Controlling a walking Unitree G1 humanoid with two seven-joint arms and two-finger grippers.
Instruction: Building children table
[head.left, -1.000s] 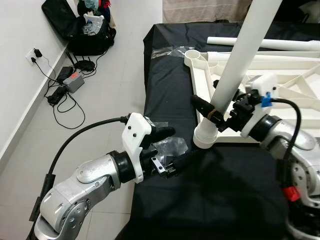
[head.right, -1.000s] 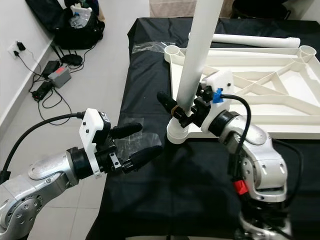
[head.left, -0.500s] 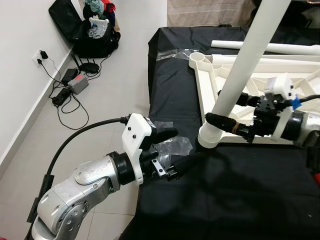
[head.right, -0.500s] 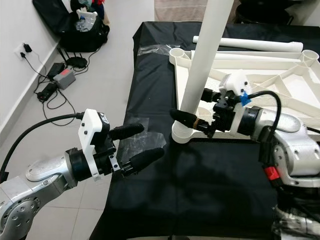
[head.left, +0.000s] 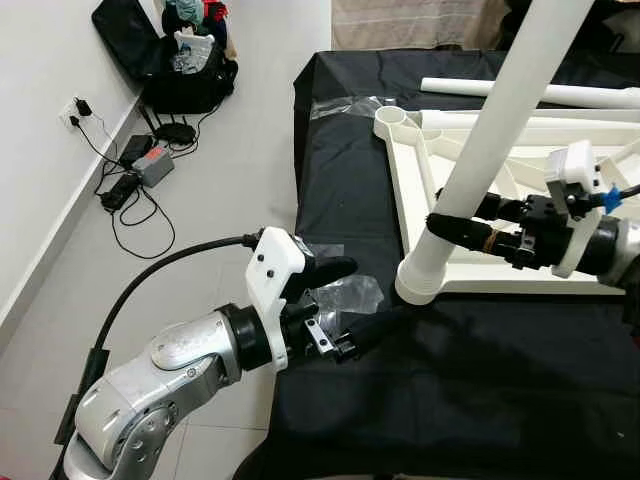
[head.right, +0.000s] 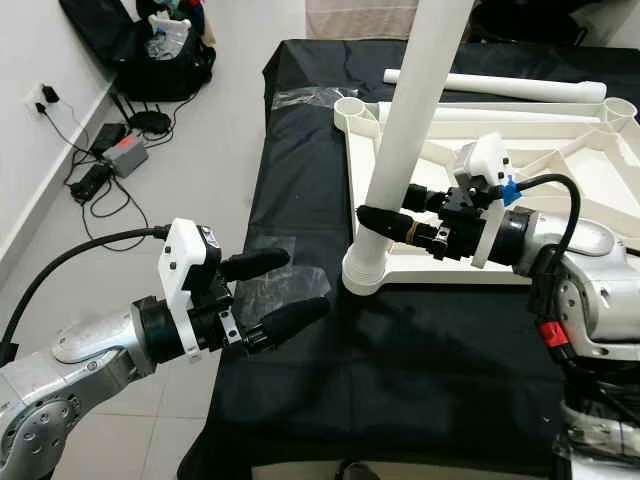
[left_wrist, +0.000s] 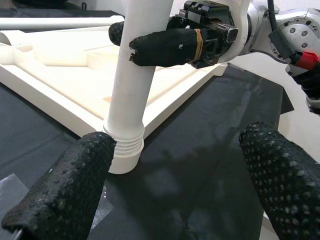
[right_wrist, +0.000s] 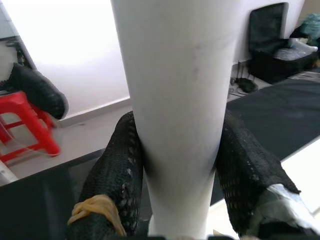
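White leg (head.left: 487, 150), a smooth round tube, stands tilted in the near corner socket (head.left: 417, 285) of the upturned white tabletop (head.right: 560, 170), which lies on the black-draped surface (head.left: 470, 400). Right end effector (head.right: 385, 210) is clamped around the leg low down, black knobbly fingers (right_wrist: 117, 175) pressed to either side. Leg's upper end is cut off by the frame edge. Left end effector (head.right: 275, 290) hovers near the surface's edge, fingers spread wide, holding nothing, above a crinkled clear bag (head.left: 345, 293). A second tube (head.right: 495, 85) lies beyond the tabletop.
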